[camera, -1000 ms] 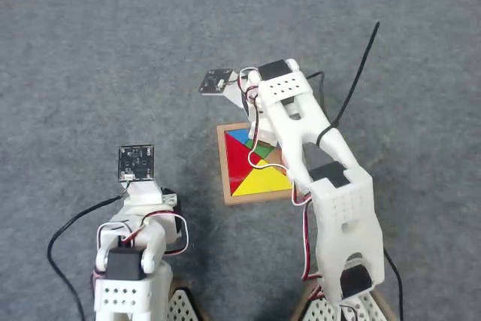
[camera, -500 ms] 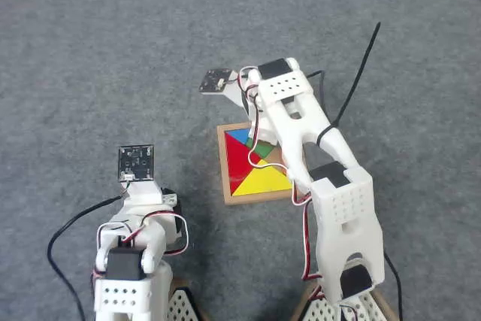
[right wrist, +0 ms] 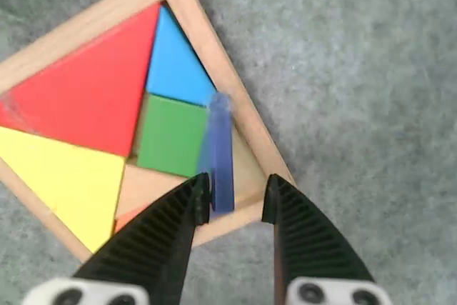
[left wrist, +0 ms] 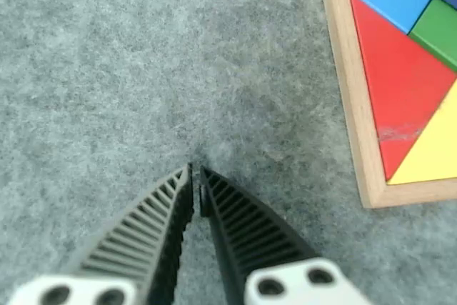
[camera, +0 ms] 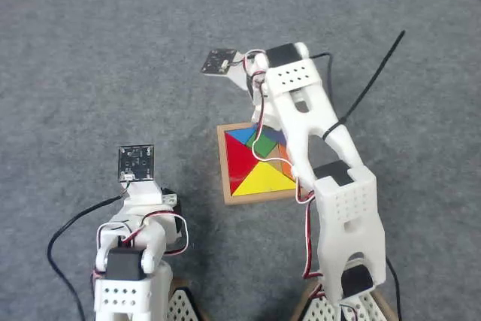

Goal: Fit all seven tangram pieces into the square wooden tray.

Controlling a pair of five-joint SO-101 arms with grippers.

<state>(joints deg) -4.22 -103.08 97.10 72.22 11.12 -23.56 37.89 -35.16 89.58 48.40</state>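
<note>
The square wooden tray [camera: 223,165] lies mid-table and holds a red triangle [camera: 240,163], a yellow triangle [camera: 263,180], a light blue triangle [right wrist: 173,66] and a green square [right wrist: 170,136]. An orange piece [right wrist: 128,216] peeks out at one edge. A dark blue piece [right wrist: 221,149] stands on its edge over the bare slot beside the green square. It leans against one finger of my right gripper [right wrist: 236,180], whose jaws are wider apart than the piece. My left gripper [left wrist: 194,173] is shut on nothing, low over the carpet to the left of the tray [left wrist: 350,91].
Grey carpet covers the whole table. The right arm [camera: 304,110] stretches over the tray's right side, with its cable running off toward the back. The left arm [camera: 139,223] is folded back near the front edge.
The right arm has drawn back toward the far side and shifted right, uncovering more of the tray. The left arm has stayed put.
</note>
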